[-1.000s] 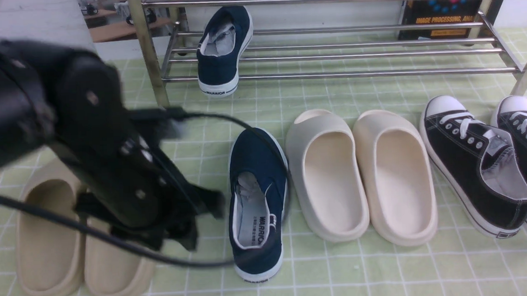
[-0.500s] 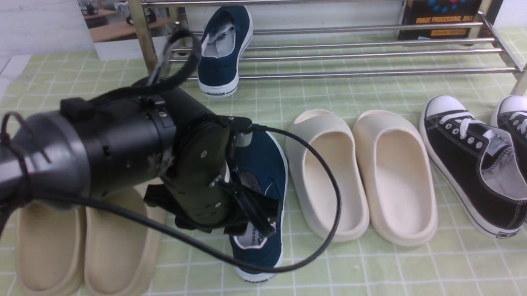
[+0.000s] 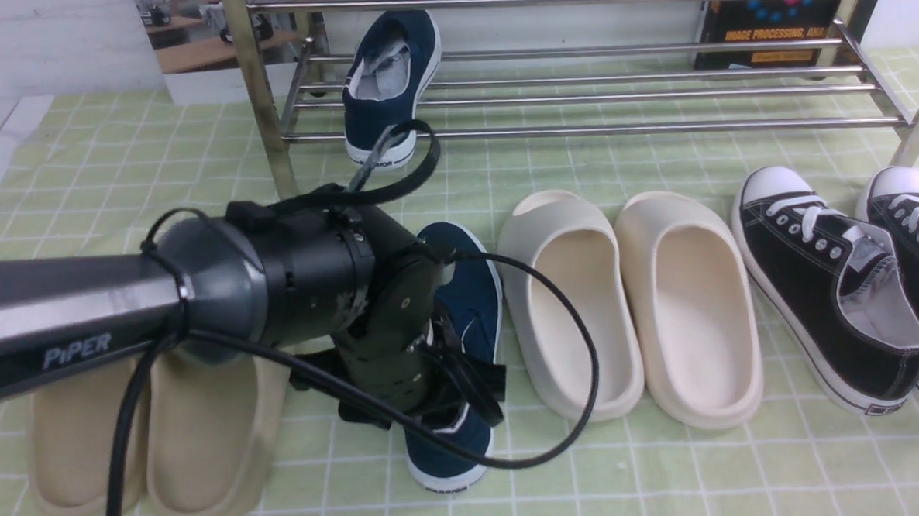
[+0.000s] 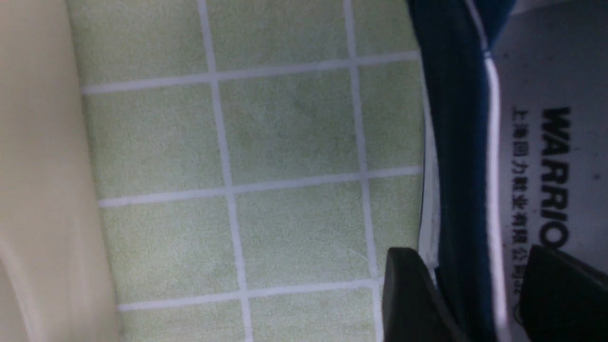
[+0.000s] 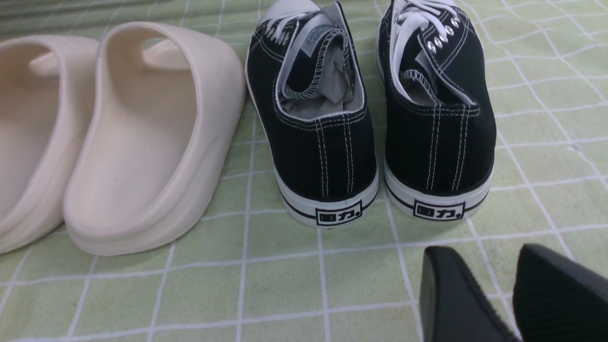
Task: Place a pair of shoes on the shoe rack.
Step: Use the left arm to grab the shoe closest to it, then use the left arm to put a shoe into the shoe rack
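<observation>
Straddling the left side wall of 1 navy slip-on sneaker point(image 3: 469, 304), the left gripper point(image 4: 468, 285) has its 2 fingers point(image 4: 408, 294) spread: 1 is outside the shoe over the green checked cloth, the other inside over the printed "WARRIOR" insole. The canvas wall stands between them, and a sliver of insole shows between the wall and the inner finger, so nothing is pinched. In the front view the left arm comes in from the left and covers much of the shoe's heel half, with a black cable point(image 3: 582, 408) looping over it. This sneaker sits on the worktop point(image 3: 670, 474), toe toward the rack, between the beige foam slides point(image 3: 204, 440) and the cream foam slides point(image 3: 570, 307).

The second navy sneaker point(image 3: 386, 83) is on the shoe rack point(image 3: 617, 129), near its left end, on the lower chrome bars with its heel at the front bar.

2 black lace-up sneakers point(image 3: 825, 288) stand at the right, beside the cream slides. The right gripper point(image 5: 489, 259) hangs low behind their heels, its fingers point(image 5: 560, 294) a little apart with only cloth showing between them.
</observation>
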Robot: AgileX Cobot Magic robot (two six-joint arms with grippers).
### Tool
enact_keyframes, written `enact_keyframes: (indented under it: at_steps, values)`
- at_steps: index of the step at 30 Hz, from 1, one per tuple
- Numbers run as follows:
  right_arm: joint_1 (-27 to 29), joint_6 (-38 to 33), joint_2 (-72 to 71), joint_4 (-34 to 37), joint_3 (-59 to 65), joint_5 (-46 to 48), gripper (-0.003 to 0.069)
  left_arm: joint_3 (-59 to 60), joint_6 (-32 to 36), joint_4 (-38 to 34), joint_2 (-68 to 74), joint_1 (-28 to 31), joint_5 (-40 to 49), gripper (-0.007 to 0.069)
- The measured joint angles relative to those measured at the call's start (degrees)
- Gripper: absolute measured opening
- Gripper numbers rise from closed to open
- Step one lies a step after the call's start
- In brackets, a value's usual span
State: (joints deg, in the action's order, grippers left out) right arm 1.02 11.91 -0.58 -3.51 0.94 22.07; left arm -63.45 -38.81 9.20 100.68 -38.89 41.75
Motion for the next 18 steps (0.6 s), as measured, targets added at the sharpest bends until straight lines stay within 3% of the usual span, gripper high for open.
enact_keyframes:
  at_steps: [8, 18]
  values:
    - [0.0, 0.0, 0.0, 0.0, 0.0, 0.0, 0.0239, -0.5, -0.2, 5.1, -3.3, 0.0, 1.9, 0.0003]
    - [0.0, 0.0, 0.0, 0.0, 0.0, 0.0, 0.0239, -14.8, 1.8, 6.1, -5.3, 0.0, 13.7, 0.0001]
